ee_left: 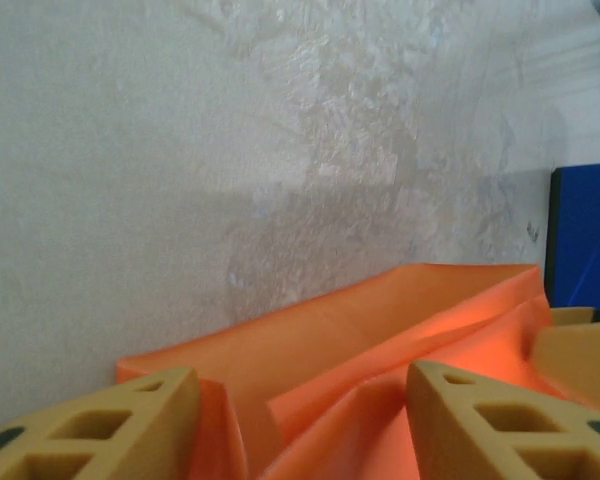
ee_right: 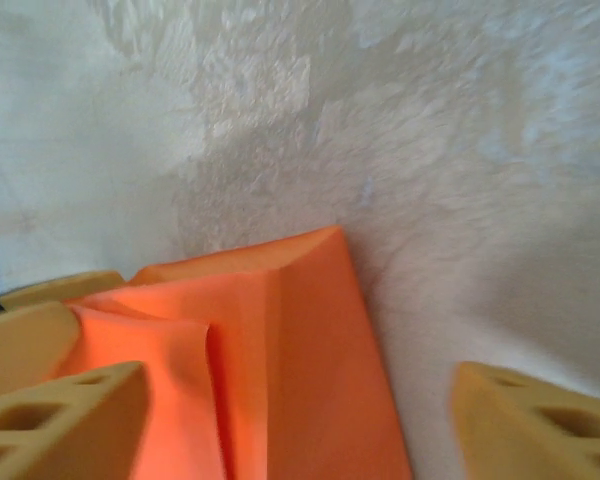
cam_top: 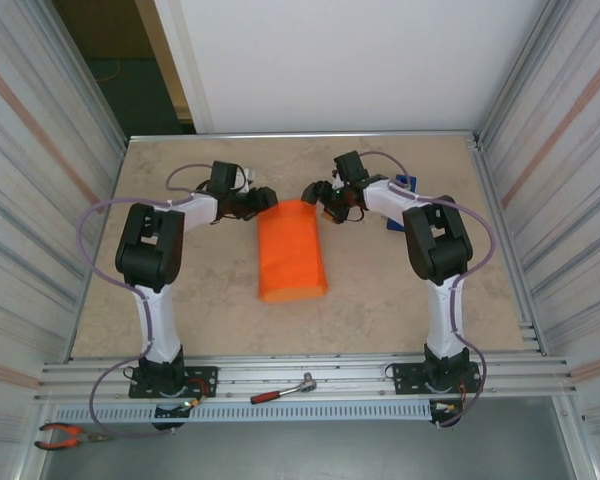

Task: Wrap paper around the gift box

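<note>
The orange paper (cam_top: 291, 250) lies folded into a long bundle in the middle of the table, its far end loosely creased. The gift box is hidden under it. My left gripper (cam_top: 267, 200) sits at the far left corner of the bundle. In the left wrist view it (ee_left: 302, 378) is open, its fingers (ee_left: 130, 420) standing wide on either side of the paper folds (ee_left: 380, 320). My right gripper (cam_top: 313, 192) is at the far right corner. It (ee_right: 300, 375) is open, straddling the paper's edge (ee_right: 300, 340) without clamping it.
A blue tape dispenser (cam_top: 402, 186) stands behind the right arm and shows at the edge of the left wrist view (ee_left: 585, 235). A red-handled tool (cam_top: 280, 391) and pliers (cam_top: 65, 435) lie on the front rail. Metal walls close both sides.
</note>
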### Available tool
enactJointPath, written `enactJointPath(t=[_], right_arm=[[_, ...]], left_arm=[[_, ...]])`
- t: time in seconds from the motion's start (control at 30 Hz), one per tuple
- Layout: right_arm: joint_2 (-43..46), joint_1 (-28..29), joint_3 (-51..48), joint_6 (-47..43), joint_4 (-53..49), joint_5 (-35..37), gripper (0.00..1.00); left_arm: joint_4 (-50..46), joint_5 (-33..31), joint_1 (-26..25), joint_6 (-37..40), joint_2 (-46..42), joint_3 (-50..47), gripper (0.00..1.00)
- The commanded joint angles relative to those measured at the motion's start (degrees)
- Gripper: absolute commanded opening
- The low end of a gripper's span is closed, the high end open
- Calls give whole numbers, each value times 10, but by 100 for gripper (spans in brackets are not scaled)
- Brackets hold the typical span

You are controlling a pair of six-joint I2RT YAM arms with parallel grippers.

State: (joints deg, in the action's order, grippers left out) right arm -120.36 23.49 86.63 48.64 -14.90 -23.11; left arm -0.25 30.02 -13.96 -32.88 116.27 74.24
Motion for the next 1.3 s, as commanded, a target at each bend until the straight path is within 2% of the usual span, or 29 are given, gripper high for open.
enactJointPath(t=[0.0,0.03,0.13,0.27,0.33,0.47,0.57,0.67,0.9,0.97,1.07,1.27], right_arm=[[91,-6,-15,-32,-36,56,95],[110,-6,-22,-44,-48,76,98],[164,4,-46,-73,-78,132,98],[246,22,-116,-89,-75,161,98],[277,28,-158,-83,-68,143,98],[319,45,-233,-57,-95,147,98],[343,67,-296,-52,-100,178,89],[355,86,-352,-42,-89,201,78],[353,114,-398,-32,-61,221,38],[339,122,-393,-30,-52,217,31],[310,143,-376,-27,-47,224,24],[264,190,-343,-17,-38,230,21]], left_arm=[[-14,9,22,15,-51,7,68],[-6,14,27,12,-68,-4,72],[10,21,36,7,-126,-50,79],[23,11,38,5,-223,-140,82],[35,-4,38,-10,-273,-194,79],[2,-53,21,-21,-366,-296,64],[-17,-109,6,-30,-426,-371,53],[-34,-140,-6,-30,-445,-412,44],[-19,-127,-22,-23,-418,-438,23],[-19,-126,-27,-18,-407,-433,20],[-18,-125,-42,-16,-396,-428,18],[5,-138,-110,-37,-370,-429,17]])
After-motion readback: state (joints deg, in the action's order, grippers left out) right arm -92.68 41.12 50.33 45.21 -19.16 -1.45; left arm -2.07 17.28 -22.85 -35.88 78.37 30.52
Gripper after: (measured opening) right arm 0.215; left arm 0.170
